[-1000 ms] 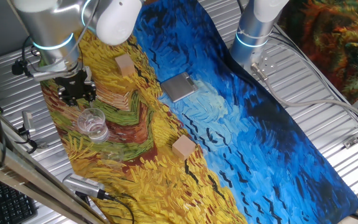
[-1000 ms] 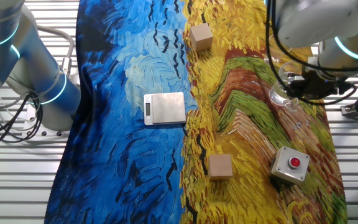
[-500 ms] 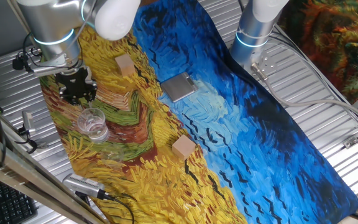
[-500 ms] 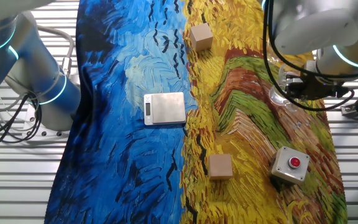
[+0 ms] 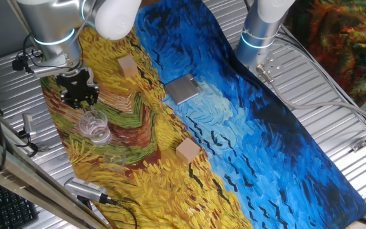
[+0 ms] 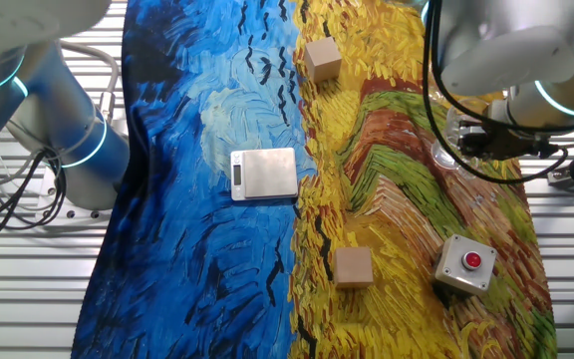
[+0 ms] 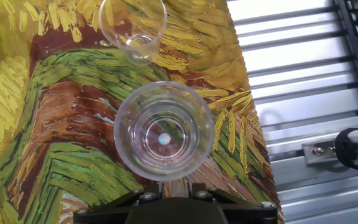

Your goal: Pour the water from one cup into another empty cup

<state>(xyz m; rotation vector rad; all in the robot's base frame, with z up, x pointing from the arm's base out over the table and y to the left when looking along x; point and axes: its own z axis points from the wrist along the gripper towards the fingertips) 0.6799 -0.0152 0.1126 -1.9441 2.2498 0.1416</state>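
Two clear plastic cups stand on the painted cloth. In the hand view one cup (image 7: 163,130) sits straight under the hand, with clear liquid in its bottom. The second cup (image 7: 133,28) stands beyond it and looks empty. My gripper (image 7: 173,190) is just behind the nearer cup's rim. Its fingertips are a small gap apart, with cloth showing between them and nothing held. In one fixed view the gripper (image 5: 76,94) is just behind one cup, which stays in plain view, and the other cup (image 5: 95,126) stands free. In the other fixed view the gripper (image 6: 481,143) covers part of a cup (image 6: 449,152).
Two wooden blocks (image 5: 127,66) (image 5: 187,150) and a small silver scale (image 5: 183,88) lie on the cloth. A red push-button box (image 6: 464,263) sits near the cloth's edge. A second robot's base (image 5: 259,35) stands at the far side. Ribbed metal table and cables flank the cloth.
The hand has stayed nearly in place between one second ago and half a second ago. It has hardly moved since. Both cups stay put.
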